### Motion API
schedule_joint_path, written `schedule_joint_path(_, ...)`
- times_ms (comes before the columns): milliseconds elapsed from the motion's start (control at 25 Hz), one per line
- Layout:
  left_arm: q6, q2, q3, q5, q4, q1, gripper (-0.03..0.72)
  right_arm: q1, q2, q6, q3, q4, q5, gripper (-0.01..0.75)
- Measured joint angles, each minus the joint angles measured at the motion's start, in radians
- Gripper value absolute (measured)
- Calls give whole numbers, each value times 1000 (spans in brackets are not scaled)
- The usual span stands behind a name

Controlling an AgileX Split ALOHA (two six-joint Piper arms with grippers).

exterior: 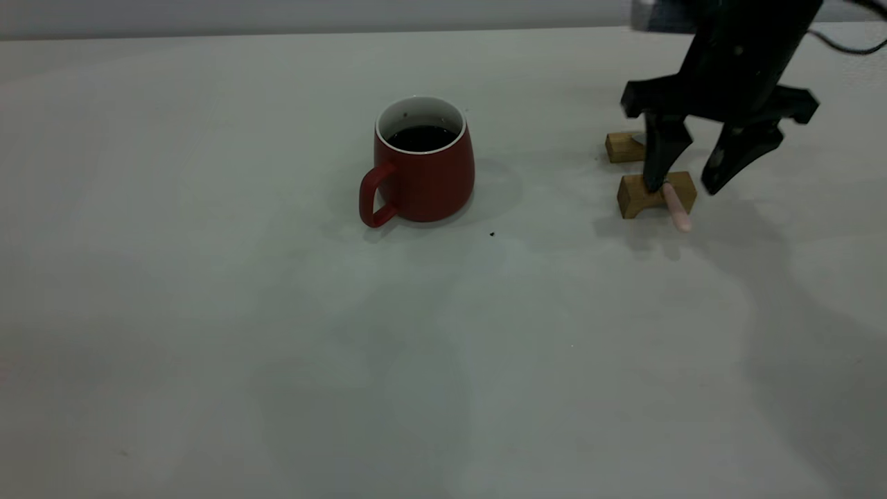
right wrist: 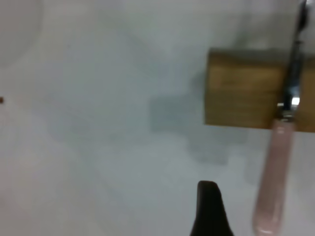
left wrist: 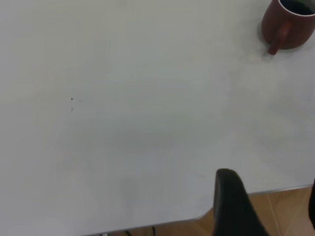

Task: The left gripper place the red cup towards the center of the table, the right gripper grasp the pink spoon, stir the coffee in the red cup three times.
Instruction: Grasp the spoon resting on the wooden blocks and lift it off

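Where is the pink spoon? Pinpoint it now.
In the exterior view, the small pink-handled metal spoon lies at the right, across the nearer small wooden block, right of the squat dark-red mug, with the right pincer open around it.

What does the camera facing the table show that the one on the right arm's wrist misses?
Only the outside view shows the red cup with dark coffee in it, standing alone mid-table, a second wooden block farther back, and the whole right gripper, fingers open, lowered over the nearer block.

Only the right wrist view shows the spoon's metal stem lying across the block's top.

Both show the pink spoon, that wooden block under it, and the table. The left gripper appears in neither.
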Motion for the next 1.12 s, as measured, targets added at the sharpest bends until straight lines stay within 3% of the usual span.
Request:
schedule_joint_path(520,0,0,0,0,0,0,447,8,82,-1,-1,0,-54,550)
schedule_joint_path(640,0,0,0,0,0,0,447,8,83,-1,-2,-1,-55,443)
schedule_joint_path(800,0,0,0,0,0,0,447,8,83,-1,-3,-26,-54,162)
schedule_joint_path(840,0,0,0,0,0,0,447,8,83,1,-3,-35,-55,123)
schedule_joint_path(960,0,0,0,0,0,0,447,8,71,2,-26,-49,-24,133)
schedule_joint_path(1120,0,0,0,0,0,0,447,8,-16,2,-98,1,128,133)
